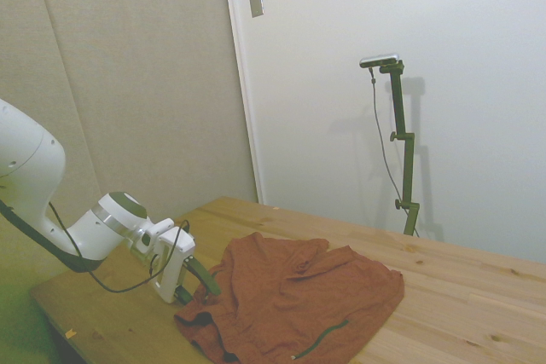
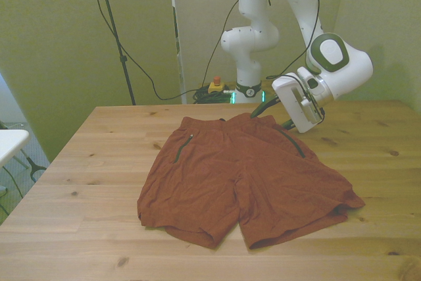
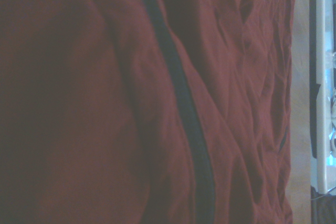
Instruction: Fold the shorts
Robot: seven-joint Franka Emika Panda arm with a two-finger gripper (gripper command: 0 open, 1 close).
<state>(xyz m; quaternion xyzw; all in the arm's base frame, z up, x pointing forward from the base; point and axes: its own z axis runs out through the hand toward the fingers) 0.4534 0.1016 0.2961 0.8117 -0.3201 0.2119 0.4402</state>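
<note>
Fingers (image 2: 284, 122) low at waistband corner of the shorts (image 2: 240, 179), table (image 2: 79, 195)

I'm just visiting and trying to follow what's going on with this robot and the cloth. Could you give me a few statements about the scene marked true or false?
1. The shorts lie spread flat on the wooden table. True.
2. The shorts are already folded in half. False: both legs lie open, side by side.
3. The gripper is at the shorts' waist end. True.
4. The shorts are blue. False: rust-orange with dark zip lines.
5. A person's hand holds the fabric. False: no hand is visible.
</note>
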